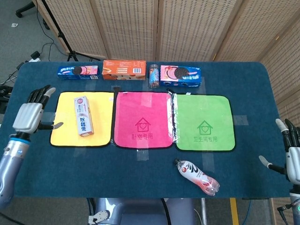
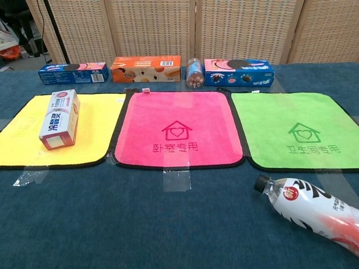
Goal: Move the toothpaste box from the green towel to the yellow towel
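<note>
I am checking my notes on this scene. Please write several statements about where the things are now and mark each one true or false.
1. The toothpaste box lies on the yellow towel. True.
2. The left hand grips the box. False: it is open, apart from it.
3. The green towel carries a bottle. False: the bottle lies on the table, in front of it.
4. The right hand holds nothing. True.

The left robot hand [image 1: 29, 115] is up in the air on the left side, fingers spread apart and holding nothing. The right robot hand [image 1: 291, 158] is low at the far right edge, fingers apart, also holding nothing.
</note>
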Tool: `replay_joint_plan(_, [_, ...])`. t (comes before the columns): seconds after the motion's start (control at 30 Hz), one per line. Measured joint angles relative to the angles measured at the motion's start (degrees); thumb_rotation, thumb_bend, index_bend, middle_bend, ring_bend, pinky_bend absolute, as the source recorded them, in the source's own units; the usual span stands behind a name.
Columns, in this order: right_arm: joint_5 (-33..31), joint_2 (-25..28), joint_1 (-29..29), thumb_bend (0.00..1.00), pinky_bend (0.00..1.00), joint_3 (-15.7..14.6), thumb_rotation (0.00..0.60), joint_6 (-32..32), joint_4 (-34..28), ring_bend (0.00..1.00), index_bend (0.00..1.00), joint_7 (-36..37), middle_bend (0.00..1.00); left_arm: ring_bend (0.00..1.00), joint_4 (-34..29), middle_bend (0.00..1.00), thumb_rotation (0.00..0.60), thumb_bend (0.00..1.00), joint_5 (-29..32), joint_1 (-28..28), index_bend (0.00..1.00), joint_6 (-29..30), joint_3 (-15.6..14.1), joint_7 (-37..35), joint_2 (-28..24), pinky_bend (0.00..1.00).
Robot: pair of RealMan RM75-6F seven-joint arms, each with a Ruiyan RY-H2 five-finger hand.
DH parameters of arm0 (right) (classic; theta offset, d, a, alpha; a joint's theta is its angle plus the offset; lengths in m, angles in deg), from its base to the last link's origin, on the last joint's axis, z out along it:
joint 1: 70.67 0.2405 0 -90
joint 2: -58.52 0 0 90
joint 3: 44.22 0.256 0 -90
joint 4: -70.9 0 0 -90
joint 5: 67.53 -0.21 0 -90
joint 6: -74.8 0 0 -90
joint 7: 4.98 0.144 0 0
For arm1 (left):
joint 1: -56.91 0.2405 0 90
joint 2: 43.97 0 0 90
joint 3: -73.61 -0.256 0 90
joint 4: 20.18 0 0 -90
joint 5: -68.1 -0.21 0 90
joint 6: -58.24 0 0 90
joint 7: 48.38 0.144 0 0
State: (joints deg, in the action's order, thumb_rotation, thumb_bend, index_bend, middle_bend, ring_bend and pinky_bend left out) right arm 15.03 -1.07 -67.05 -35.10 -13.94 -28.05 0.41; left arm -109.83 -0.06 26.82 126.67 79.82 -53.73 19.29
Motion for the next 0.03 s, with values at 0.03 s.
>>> replay_joint_plan(0.03, [0.12,-0.09,0.00,0.00,0.00,-0.06,0.600,-0.03,0.09,0.00,0.00,-0.14,0.00,0.00,-1.28,0.00,0.489,0.00,-0.22,1.80,0.00,1.01,-0.44,-0.76,-1.15,0.00])
